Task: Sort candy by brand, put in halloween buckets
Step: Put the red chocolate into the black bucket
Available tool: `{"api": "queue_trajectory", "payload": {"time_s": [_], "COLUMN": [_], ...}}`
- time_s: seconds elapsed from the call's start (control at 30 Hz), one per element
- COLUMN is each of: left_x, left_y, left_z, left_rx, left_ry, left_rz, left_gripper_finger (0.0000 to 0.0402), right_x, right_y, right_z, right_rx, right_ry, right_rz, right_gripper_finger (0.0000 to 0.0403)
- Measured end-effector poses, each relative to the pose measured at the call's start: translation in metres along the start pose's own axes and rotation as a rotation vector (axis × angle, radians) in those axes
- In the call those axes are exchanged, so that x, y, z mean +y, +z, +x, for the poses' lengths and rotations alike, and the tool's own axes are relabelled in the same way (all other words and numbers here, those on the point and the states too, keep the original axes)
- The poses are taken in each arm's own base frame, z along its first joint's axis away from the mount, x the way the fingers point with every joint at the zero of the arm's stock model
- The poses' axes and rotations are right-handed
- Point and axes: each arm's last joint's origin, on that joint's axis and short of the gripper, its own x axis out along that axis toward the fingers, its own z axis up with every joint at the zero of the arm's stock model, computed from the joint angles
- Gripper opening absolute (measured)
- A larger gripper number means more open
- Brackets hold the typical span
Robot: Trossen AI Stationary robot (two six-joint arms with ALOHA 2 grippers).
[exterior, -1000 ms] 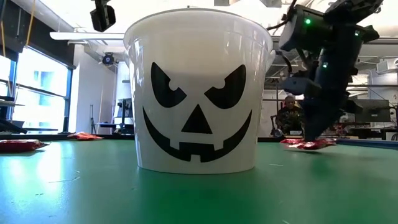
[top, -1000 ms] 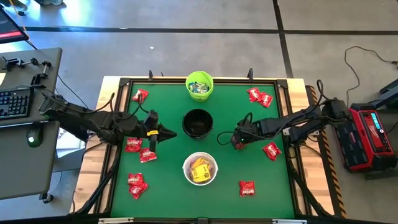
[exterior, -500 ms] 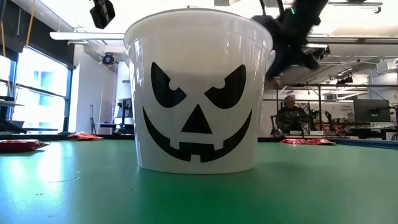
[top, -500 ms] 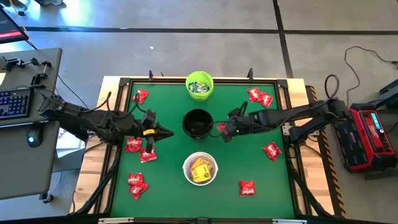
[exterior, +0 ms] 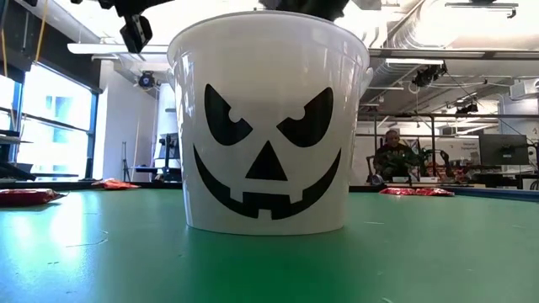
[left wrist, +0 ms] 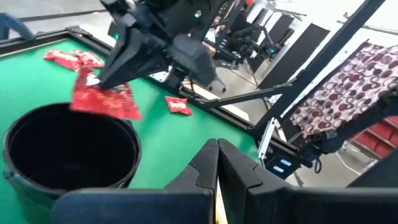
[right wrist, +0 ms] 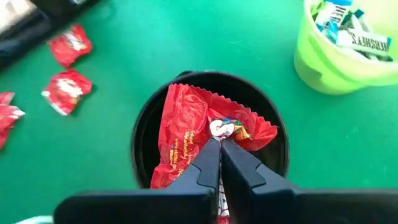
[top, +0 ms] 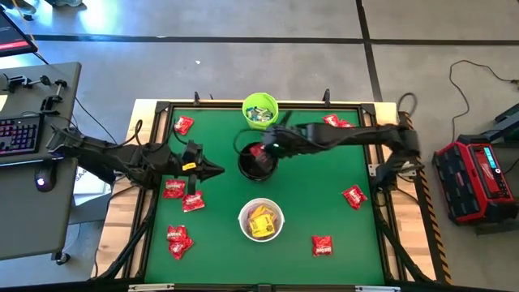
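Red candy packet [right wrist: 186, 140] in hand [right wrist: 220, 149] above black bucket [right wrist: 142, 134]

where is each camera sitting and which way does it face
High view: above the table, straight down; both dark arms show, right gripper holding a shiny red candy packet over the round black bucket.
Low view: table height, level across the green mat; the white jack-o'-lantern bucket fills it.
Left wrist view: past the shut left gripper toward the black bucket.
Right wrist view: down past its fingers into that bucket, lime green bucket beside.
Both wrist views share the red packet.
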Motion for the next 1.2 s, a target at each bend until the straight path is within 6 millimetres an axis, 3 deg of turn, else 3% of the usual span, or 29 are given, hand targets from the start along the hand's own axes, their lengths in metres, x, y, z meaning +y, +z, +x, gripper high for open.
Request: {"api": "queue_trajectory", "payload": {"time_s": [0.2, 0.5, 1.03, 1.2], "left_x": [0.001, 0.001, 0.001, 0.001], "left_y": [0.002, 0.002, 0.002, 0.001], "left_z": [-0.001, -0.001, -0.001, -0.001], "left_rx": [-0.008, -0.013, -0.017, -0.008], "left_ry": [0.005, 0.015, 0.026, 0.015], "left_rz": [-0.002, 0.001, 0.014, 0.015], "left_gripper_finger": [0.0, 0.0, 0.0, 0.0], "right_x": [0.001, 0.003, -0.002, -0.001], "right_y": [0.014, -0.001, -0.013, -0.012], "right_z": [0.048, 0.093, 0.111, 0.111], "right_rx": [0.16, 0.291, 0.297, 0.289], "right_ry": [-0.055, -0.05, 0.013, 0.017], "right_rz": [-0.051, -0.082, -0.185, -0.182], "right_gripper_finger": [0.0, 0.0, 0.0, 0.0021]}}
